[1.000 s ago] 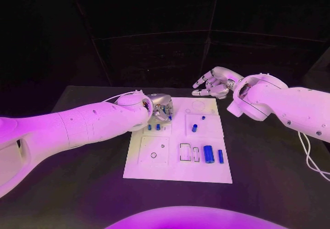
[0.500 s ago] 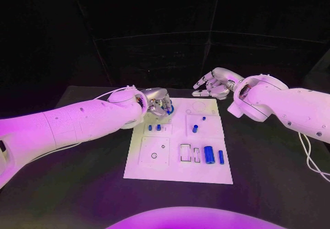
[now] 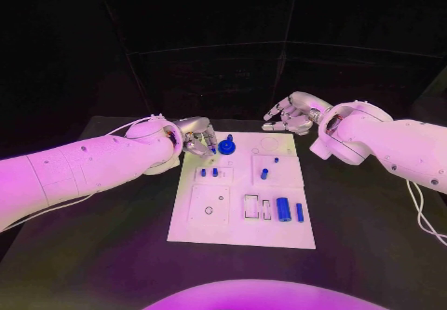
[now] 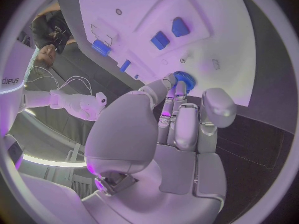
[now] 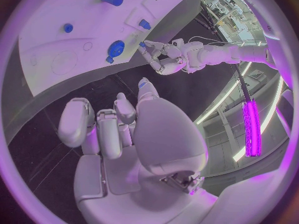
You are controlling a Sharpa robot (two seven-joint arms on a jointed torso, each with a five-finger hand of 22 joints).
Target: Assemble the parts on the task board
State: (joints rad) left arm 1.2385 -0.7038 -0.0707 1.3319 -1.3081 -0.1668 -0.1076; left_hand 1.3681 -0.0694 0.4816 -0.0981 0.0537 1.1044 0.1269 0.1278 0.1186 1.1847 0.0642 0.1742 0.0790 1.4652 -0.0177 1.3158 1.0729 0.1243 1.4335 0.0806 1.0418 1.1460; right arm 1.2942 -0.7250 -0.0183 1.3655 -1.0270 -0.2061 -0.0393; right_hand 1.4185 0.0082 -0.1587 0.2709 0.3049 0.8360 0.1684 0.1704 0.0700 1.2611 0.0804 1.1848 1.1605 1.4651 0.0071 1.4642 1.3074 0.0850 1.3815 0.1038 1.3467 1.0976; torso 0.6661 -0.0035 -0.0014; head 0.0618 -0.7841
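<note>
A blue round part (image 3: pixel 227 148) sits on the board beside the left hand (image 3: pixel 198 140) at upper center, in full view. The right hand (image 3: pixel 291 114) is held loose, grasping nothing.

Perhaps "sharp" on white arm (image 4: pixel 12 79)

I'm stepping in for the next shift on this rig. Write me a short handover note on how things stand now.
Left robot hand: fingertips at the round blue part near the task board's far left corner; it is not gripping it.
Right robot hand: fingers curled, holding nothing, hovering past the board's far edge.
On the board: two small blue pegs left of centre, two blue pegs in the right panel, a large blue cylinder and a slimmer one lying near the right edge.
Done: hard to judge. Left: seating the loose cylinders and the round part.
</note>
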